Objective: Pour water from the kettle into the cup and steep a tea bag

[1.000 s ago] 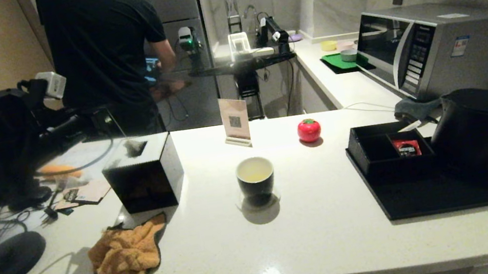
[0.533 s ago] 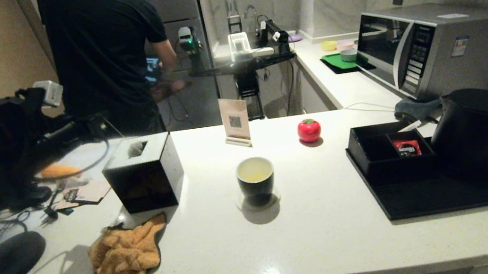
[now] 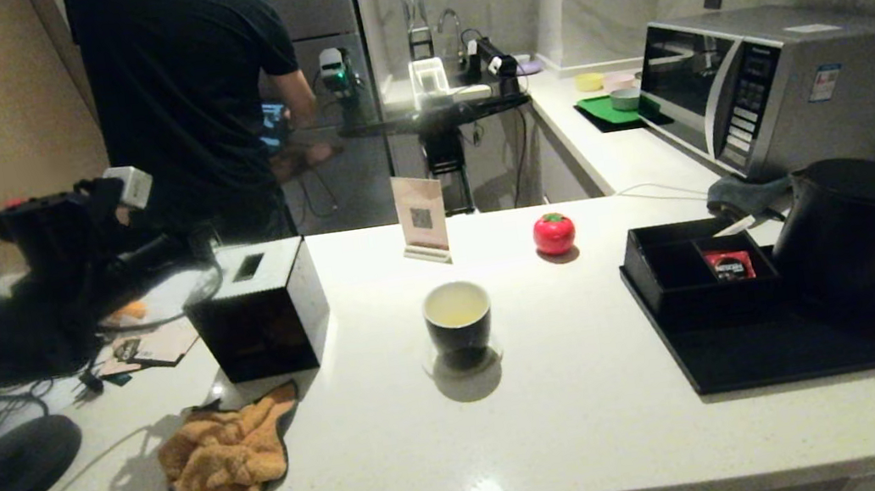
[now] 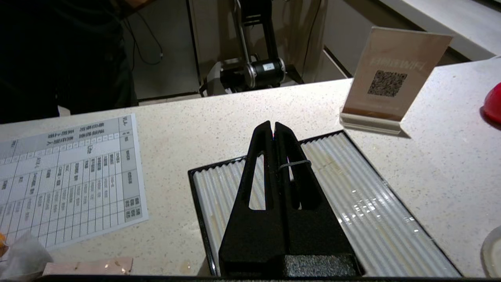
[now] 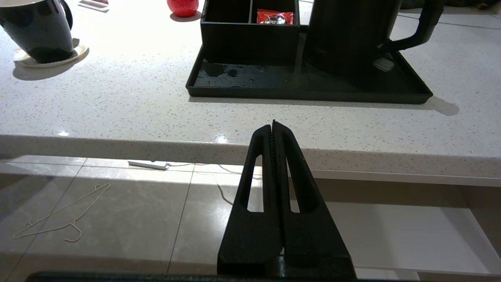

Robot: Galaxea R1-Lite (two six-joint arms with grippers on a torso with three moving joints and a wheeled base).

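Note:
The cup [image 3: 458, 315] stands mid-counter on a small coaster, holding pale yellowish water [image 3: 456, 306]; it also shows in the right wrist view [image 5: 39, 33]. The black kettle [image 3: 855, 230] stands upright on the tray at the right, seen again close up [image 5: 348, 35]. My left arm [image 3: 61, 247] reaches in from the left. The left gripper [image 4: 273, 127] is shut above the ribbed white top of a black box [image 3: 258, 309], and a thin dark thread loops round one finger. My right gripper [image 5: 273, 124] is shut, low in front of the counter's edge. The tea bag is out of view.
A black tray [image 3: 804, 352] carries a compartment box with a red packet [image 3: 729, 264]. A red tomato-shaped object [image 3: 554, 233], a QR sign [image 3: 422, 218], an orange cloth [image 3: 222, 451], a round black base [image 3: 19, 465] and a printed sheet [image 4: 66, 176] lie around. A person [image 3: 186, 101] stands behind.
My left arm has come down a little, over the black box. A small pale pouch seen at the box's top slot earlier no longer shows. The right arm has not moved.

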